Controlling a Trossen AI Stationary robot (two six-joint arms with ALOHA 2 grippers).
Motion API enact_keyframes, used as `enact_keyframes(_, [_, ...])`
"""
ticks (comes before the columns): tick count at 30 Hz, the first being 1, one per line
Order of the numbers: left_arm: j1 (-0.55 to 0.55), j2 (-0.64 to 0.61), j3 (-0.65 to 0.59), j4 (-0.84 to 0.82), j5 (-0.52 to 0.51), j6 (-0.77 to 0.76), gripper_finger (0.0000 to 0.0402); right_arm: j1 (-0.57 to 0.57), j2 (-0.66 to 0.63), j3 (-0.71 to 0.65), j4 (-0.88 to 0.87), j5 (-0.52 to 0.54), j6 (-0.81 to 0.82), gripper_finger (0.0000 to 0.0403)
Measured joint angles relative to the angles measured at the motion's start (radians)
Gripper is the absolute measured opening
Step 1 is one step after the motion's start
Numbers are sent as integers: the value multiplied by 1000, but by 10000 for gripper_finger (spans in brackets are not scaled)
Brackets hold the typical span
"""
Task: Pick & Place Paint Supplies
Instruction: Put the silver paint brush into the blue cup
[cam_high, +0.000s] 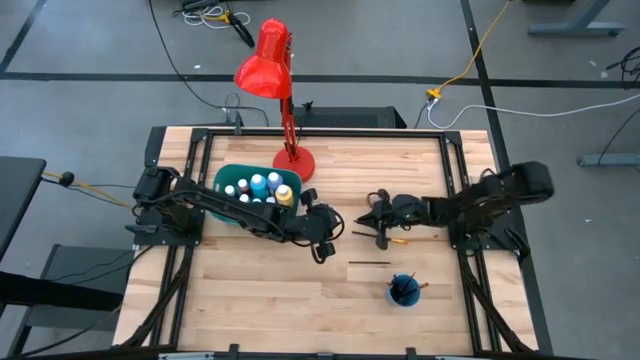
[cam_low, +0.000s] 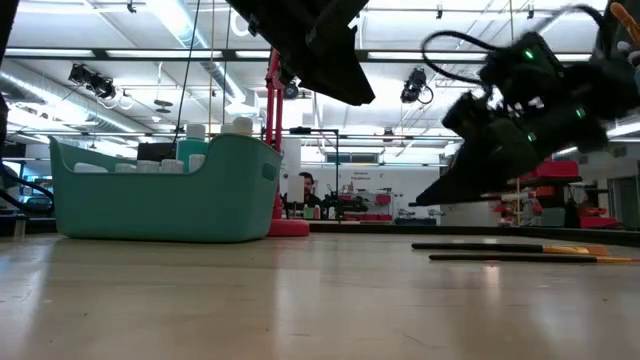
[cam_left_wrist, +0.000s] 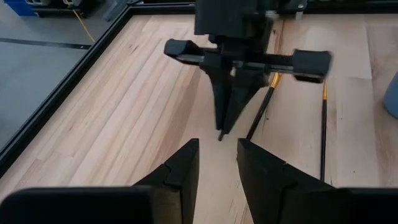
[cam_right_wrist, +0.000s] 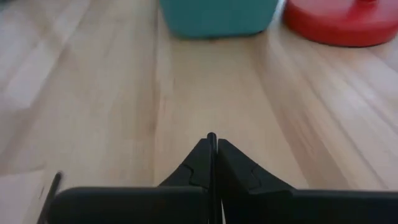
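Two thin dark paintbrushes lie flat on the wood: one (cam_high: 370, 262) toward the near edge, the other (cam_high: 400, 240), with an orange ferrule, under my right gripper; the left wrist view shows both (cam_left_wrist: 261, 112) (cam_left_wrist: 323, 124). Several white-capped paint bottles (cam_high: 265, 185) stand in the teal bin (cam_high: 228, 180). More brushes stand in the blue cup (cam_high: 403, 292). My left gripper (cam_high: 335, 228) (cam_left_wrist: 217, 149) is open at mid-table, facing my right gripper. My right gripper (cam_high: 362, 222) (cam_right_wrist: 212, 142) is shut, raised above the wood (cam_low: 425, 195), tips slanting down; a thin dark paintbrush is held in it.
A red desk lamp stands on its round base (cam_high: 295, 160) beside the bin's far right corner, its arm and shade reaching over the far edge. A black frame rail (cam_high: 455, 180) borders the table. Bare wood lies between the bin and the near edge.
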Motion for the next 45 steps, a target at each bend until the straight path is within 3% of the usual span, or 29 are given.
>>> enact_keyframes(5, [0, 0, 0, 0, 12, 0, 114, 50, -124, 238, -598, 32, -61, 15])
enact_keyframes(8, [0, 0, 0, 0, 31, 0, 114, 83, -167, 370, -851, 45, -70, 15])
enact_keyframes(14, [-2, 0, 0, 0, 36, 0, 114, 149, -199, 597, -1251, 45, -2, 17])
enact_keyframes(19, [-2, 0, 0, 1, -5, 0, 114, 226, -199, 732, -1472, 34, 78, 17])
enact_keyframes(24, [-2, 0, 0, 1, -6, 0, 114, 316, -200, 821, -1595, -20, 187, 16])
enact_keyframes(32, [-3, 0, 0, 1, -26, -11, 114, 452, -200, 830, -1613, -156, 351, 16])
enact_keyframes(45, [-2, 0, 0, 82, -63, -62, 114, 626, -143, 830, -1627, -202, 499, 16])
